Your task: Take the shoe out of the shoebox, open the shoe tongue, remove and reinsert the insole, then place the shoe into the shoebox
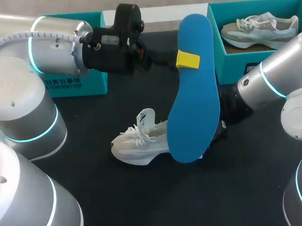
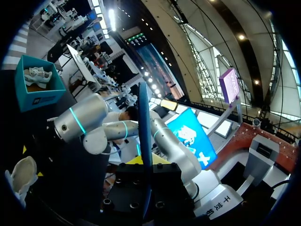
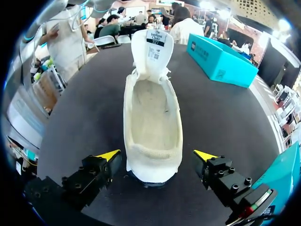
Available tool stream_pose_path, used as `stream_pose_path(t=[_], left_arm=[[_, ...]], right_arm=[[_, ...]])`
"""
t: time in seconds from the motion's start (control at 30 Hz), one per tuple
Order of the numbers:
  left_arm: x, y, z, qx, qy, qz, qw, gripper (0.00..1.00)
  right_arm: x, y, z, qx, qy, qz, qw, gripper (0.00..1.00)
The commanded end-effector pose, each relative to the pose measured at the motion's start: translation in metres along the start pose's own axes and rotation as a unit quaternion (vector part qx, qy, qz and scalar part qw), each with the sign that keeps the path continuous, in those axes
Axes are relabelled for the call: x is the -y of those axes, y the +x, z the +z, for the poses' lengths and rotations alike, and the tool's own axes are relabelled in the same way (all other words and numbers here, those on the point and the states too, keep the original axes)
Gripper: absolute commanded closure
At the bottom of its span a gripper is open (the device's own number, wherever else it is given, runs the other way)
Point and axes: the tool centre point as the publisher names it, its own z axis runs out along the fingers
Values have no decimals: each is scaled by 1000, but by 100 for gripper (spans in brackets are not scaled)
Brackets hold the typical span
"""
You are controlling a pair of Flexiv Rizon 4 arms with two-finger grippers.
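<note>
Above the table [image 1: 145, 204], the left pincer [image 1: 187, 59] pinches the blue insole [image 1: 193, 90] aloft, clear of the white shoe [image 1: 140, 141]. The right pincer [image 3: 157, 155], spread, straddles its heel untouched, probably to steady it for reinsertion.

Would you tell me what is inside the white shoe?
Nothing visible: the white shoe shows its bare pale lining; the blue insole is out, in the left gripper. The toe cavity is hidden.
</note>
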Motion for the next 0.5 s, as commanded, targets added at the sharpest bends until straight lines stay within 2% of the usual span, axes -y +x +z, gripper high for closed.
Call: stream_pose_path(t=[0.03, 0.23, 0.5], left_arm=[[-1, -1, 1, -1, 1, 0, 1000, 100], [-1, -1, 1, -1, 1, 0, 1000, 100], [-1, -1, 1, -1, 1, 0, 1000, 100]], right_arm=[[-1, 1, 1, 2, 3, 1, 1000, 0], [-2, 1, 0, 0, 4, 1, 1000, 0], [-11, -6, -21, -6, 84, -14, 996, 0]])
